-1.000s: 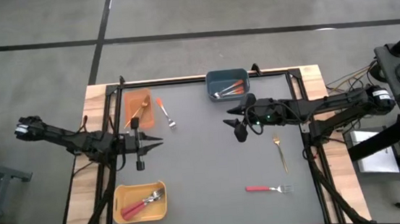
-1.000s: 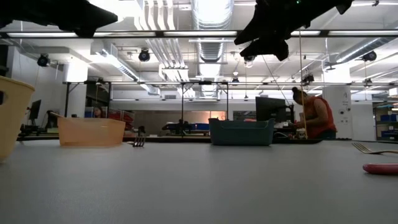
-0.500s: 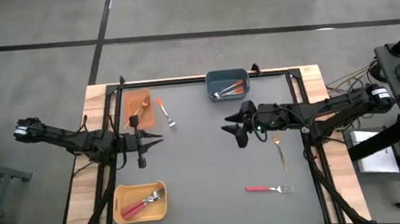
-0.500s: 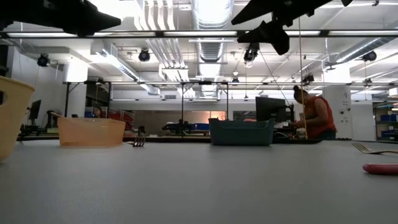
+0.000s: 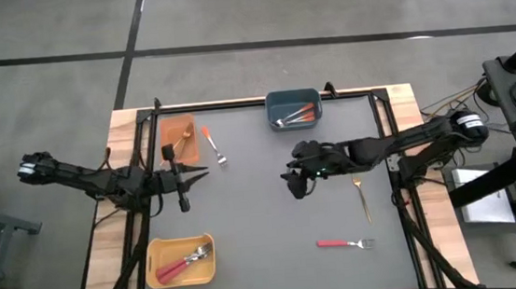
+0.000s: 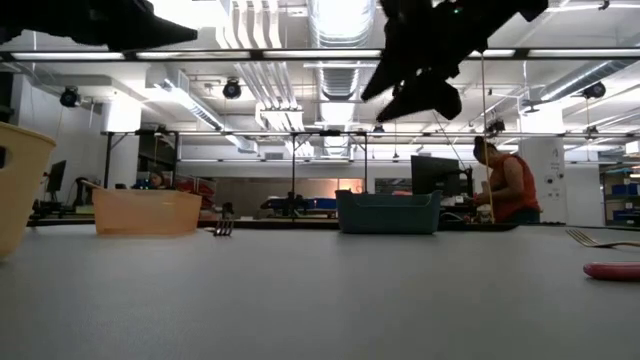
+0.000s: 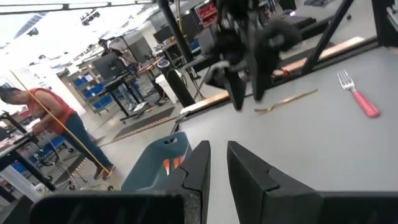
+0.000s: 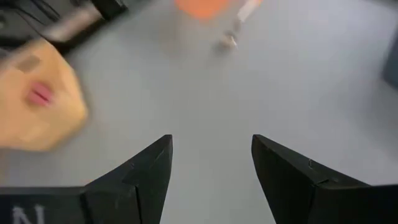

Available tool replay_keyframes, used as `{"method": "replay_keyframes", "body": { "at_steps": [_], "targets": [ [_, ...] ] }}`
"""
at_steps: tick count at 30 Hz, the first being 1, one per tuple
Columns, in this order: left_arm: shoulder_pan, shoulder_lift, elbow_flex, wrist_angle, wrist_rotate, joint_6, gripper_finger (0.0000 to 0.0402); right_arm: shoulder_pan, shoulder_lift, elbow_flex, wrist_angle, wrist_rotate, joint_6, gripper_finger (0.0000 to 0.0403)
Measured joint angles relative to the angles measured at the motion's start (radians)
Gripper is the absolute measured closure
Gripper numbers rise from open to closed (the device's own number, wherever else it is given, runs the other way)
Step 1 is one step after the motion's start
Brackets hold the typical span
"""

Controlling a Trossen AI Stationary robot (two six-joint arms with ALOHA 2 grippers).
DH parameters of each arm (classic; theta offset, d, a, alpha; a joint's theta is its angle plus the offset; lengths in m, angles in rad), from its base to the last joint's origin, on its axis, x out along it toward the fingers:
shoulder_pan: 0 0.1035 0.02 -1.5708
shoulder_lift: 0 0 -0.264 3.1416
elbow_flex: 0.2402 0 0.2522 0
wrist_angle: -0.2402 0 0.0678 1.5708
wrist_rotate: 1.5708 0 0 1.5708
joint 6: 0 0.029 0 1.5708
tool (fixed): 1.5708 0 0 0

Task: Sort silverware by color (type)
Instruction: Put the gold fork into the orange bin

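High: R gripper mid-table, above surface, holding nothing. L gripper at left side, between orange bin and yellow bin. Loose: orange-handled fork just beside orange bin, gold fork at right, red-handled fork below it. Blue-grey bin has orange-handled forks.

Low: red handle lies on table at right edge.

L wrist: jaws nearly together, narrow gap, nothing between.

R wrist: fingers spread wide, bare table between.
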Motion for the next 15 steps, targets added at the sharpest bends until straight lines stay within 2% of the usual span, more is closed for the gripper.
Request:
{"method": "replay_keyframes", "body": {
  "at_steps": [9, 15],
  "targets": [
    [0.002, -0.001, 0.062, -0.007, 0.0, 0.029, 0.0366, -0.024, 0.166, 0.26, -0.55, -0.003, 0.05, 0.0193],
    [0.002, 0.003, 0.089, -0.012, -0.001, 0.056, 0.0366, -0.024, 0.217, 0.332, -0.807, -0.057, 0.102, 0.0193]
  ]
}}
